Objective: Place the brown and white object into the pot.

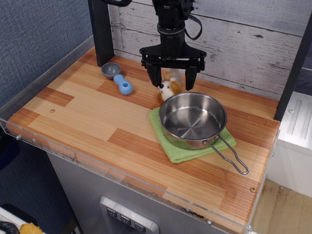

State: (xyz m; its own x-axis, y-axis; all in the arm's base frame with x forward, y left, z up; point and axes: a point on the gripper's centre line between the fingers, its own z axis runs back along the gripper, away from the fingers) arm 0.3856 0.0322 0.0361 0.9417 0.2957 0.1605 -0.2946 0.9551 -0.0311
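Note:
The brown and white plush toy (168, 89) sits on the wooden counter, just behind the pot's far-left rim. The pot (193, 118) is a shiny steel pan with a wire loop handle (233, 157) pointing front-right; it stands on a green cloth (171, 145). My gripper (173, 78) is open and hangs low over the toy, one finger on each side of it, the left fingertip (157, 81) beside the toy's head. The toy's upper body and tail are partly hidden behind the gripper.
A blue and grey plastic scoop (117, 77) lies at the back left. A black post (101, 30) stands at the back left corner before the white plank wall (253, 39). A clear acrylic edge (122, 173) runs along the counter's front.

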